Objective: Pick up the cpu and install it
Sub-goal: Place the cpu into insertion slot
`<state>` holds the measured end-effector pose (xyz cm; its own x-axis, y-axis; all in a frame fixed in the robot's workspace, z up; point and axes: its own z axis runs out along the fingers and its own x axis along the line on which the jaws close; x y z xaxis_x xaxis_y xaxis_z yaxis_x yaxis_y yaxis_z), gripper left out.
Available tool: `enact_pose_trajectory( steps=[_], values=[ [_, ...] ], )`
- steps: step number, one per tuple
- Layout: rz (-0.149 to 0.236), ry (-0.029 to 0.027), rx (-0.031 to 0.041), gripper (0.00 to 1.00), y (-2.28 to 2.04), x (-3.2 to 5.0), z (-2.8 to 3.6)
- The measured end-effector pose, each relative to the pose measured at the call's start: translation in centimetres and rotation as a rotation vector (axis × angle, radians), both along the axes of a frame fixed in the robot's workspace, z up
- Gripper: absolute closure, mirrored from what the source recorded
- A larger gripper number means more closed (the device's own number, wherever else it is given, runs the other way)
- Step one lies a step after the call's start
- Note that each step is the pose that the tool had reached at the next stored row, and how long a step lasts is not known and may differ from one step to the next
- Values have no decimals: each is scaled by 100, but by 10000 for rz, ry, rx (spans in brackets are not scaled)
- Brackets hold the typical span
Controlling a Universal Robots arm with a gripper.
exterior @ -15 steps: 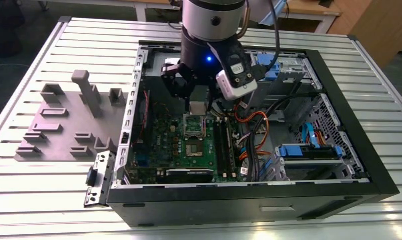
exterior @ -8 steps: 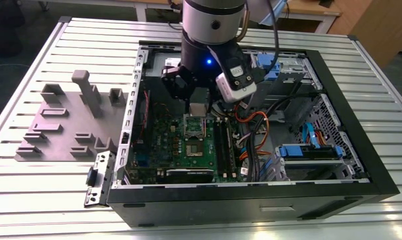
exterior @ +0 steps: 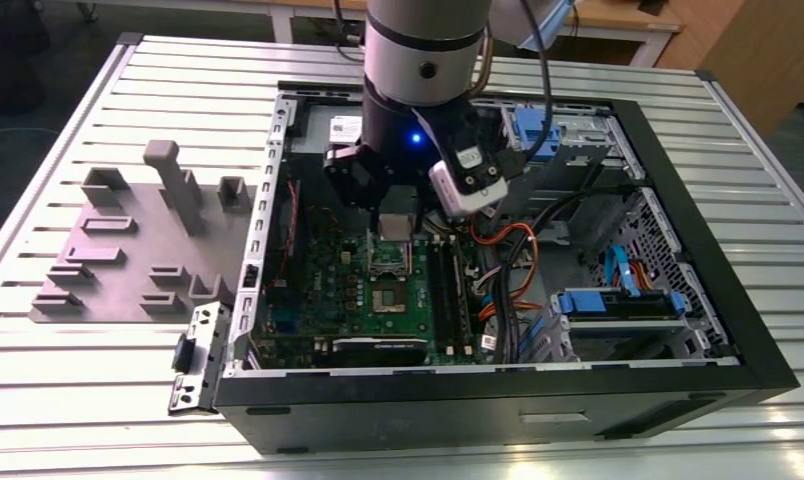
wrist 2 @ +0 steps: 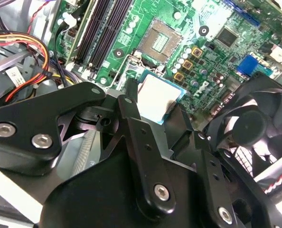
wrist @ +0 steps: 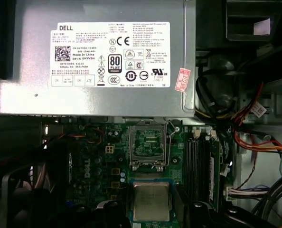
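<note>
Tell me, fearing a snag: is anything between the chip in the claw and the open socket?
Nothing visible does. The small silvery square cpu sits gripped in the black claw, and the rectangular black-and-metal socket beside it lies uncovered on the green board.

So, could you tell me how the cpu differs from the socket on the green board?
The cpu has a plain silvery metal top; the socket is a dark frame, empty inside. The cpu is held in the gripper; the socket is fixed on the green board. Both are roughly square.
</note>
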<state>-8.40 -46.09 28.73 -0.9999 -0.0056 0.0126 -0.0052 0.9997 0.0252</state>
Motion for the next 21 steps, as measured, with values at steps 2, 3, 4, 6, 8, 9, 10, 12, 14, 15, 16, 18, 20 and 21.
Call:
enact_pose_trajectory(
  steps=[2, 3, 4, 6, 8, 9, 10, 12, 14, 15, 16, 18, 20, 21],
  values=[
    [0, -1, -6, 53, 0, 0, -12],
    [0, 0, -7, 53, -1, 0, -21],
    [-1, -1, -7, 53, -1, 0, -40],
    [-33, 0, -8, 53, -1, 0, -76],
    [-62, 0, -8, 53, -1, 0, -112],
    [-63, 0, -8, 53, -3, -1, -130],
    [-64, 0, -8, 53, -4, -1, -148],
    [-63, -3, -7, 53, -5, 0, -185],
    [-61, -4, -8, 53, -5, 0, -221],
    [-46, -4, -8, 53, -5, 0, -239],
    [0, -5, -8, 53, -6, 0, -257],
    [174, -6, -7, 53, -5, 0, -290],
    [270, -10, -9, 53, -14, 1, -313],
    [279, -15, -9, 53, -22, 1, -326]
  ],
)
